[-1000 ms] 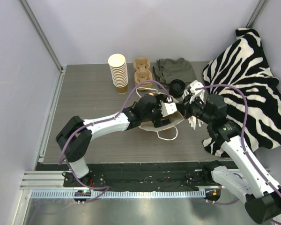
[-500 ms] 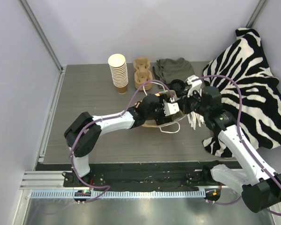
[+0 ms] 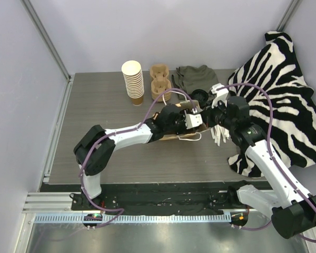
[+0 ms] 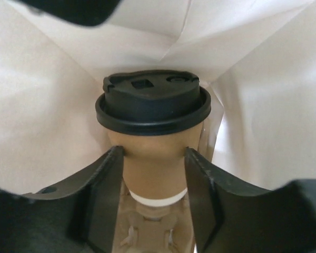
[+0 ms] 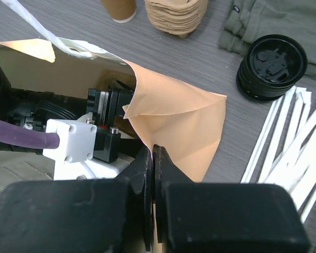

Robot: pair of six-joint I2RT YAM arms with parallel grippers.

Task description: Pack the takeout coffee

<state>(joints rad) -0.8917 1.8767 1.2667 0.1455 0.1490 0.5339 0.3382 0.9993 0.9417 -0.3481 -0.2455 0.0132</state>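
The takeout coffee (image 4: 154, 163), lid on, sits inside the paper bag (image 5: 174, 121) near the middle of the counter (image 3: 95, 105), its base in a pulp carrier (image 4: 152, 234). The left fingers (image 4: 102, 184) reach into the bag and press the cup's sides. The right fingers (image 5: 146, 174) pinch the bag's mouth edge. Lidless stacked cups (image 3: 132, 81) stand at the far edge.

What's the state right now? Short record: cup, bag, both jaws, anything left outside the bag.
coffee cup: black lid on, inside the paper bag, pulp tray below it
left gripper: in the bag, jaws against both sides of the cup under the lid
right gripper: jaws shut on the bag's edge
outside bag: cup stack, spare lids, white sticks
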